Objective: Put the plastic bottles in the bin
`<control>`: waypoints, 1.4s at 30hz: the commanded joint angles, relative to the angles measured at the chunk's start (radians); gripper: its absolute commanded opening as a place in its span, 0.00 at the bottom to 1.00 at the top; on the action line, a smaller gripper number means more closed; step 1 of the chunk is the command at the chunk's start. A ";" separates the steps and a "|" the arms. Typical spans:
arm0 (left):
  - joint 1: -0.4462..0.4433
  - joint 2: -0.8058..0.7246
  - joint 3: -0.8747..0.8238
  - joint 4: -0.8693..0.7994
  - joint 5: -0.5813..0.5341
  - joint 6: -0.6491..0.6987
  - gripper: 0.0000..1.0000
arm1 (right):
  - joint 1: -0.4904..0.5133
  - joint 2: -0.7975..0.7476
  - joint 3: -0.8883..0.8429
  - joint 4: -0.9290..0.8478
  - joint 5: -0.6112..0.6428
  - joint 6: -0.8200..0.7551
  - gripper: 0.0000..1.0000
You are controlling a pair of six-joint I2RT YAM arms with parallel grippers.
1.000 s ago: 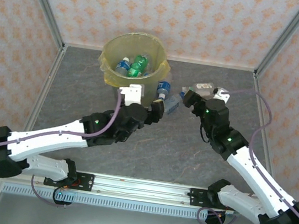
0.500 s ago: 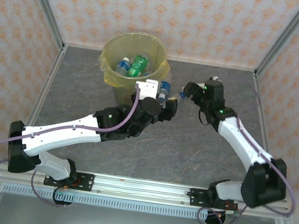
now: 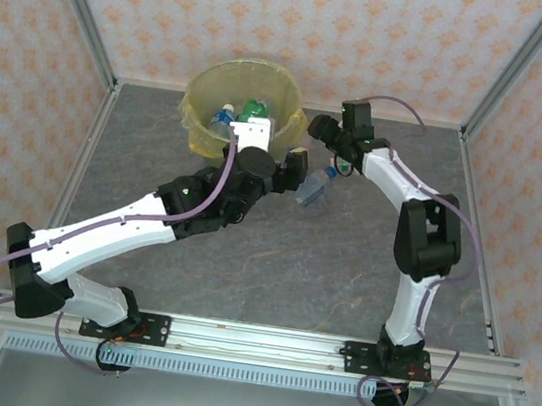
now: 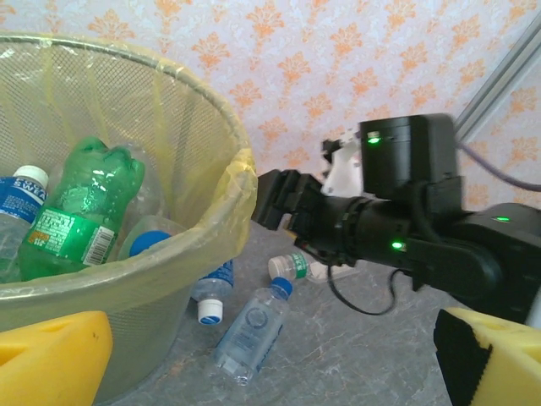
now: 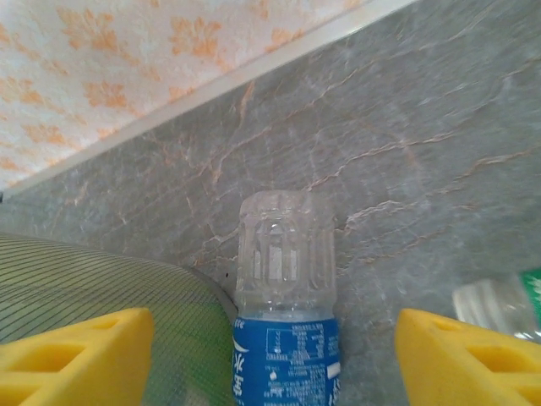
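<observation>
The bin (image 3: 206, 88) stands at the back, a yellow-lined bucket with a green bottle (image 4: 80, 211) and blue-labelled ones inside. Three plastic bottles lie on the table by its right side: a blue-labelled one (image 5: 286, 279) against the bin wall, a clear one with a blue cap (image 4: 249, 330), and a green-labelled one (image 4: 304, 266). My right gripper (image 5: 275, 359) is open, with its yellow pads either side of the blue-labelled bottle and gaps on both sides. Just in front of the bin, my left gripper (image 4: 270, 364) is open and holds nothing.
The two arms come close together right of the bin, the right gripper (image 3: 319, 134) just beyond the left gripper (image 3: 296, 171). Metal frame posts and patterned walls enclose the grey table (image 3: 363, 266).
The right arm has swung left and far back to the bin's right side, and its jaws have narrowed. The left arm has reached forward towards the bin.
</observation>
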 commanded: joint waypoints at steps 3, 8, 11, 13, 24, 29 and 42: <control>0.022 -0.079 0.023 -0.037 -0.009 0.034 0.99 | -0.005 0.112 0.130 -0.060 -0.075 -0.005 0.74; 0.036 -0.153 -0.032 -0.017 -0.027 0.032 0.99 | 0.000 0.220 0.248 -0.126 -0.096 -0.014 0.75; 0.044 -0.188 -0.056 -0.013 -0.044 0.028 0.99 | 0.007 0.276 0.311 -0.163 -0.095 -0.026 0.75; 0.045 -0.209 -0.064 -0.018 -0.053 0.024 0.99 | 0.012 0.299 0.337 -0.176 -0.089 -0.031 0.75; 0.050 -0.297 -0.113 -0.038 -0.097 0.012 0.99 | 0.034 0.414 0.432 -0.223 -0.082 -0.030 0.80; 0.050 -0.318 -0.124 -0.050 -0.104 0.004 0.99 | 0.041 0.441 0.442 -0.227 -0.082 -0.028 0.76; 0.050 -0.366 -0.149 -0.054 -0.111 -0.008 0.99 | 0.037 0.315 0.365 -0.177 -0.076 -0.009 0.59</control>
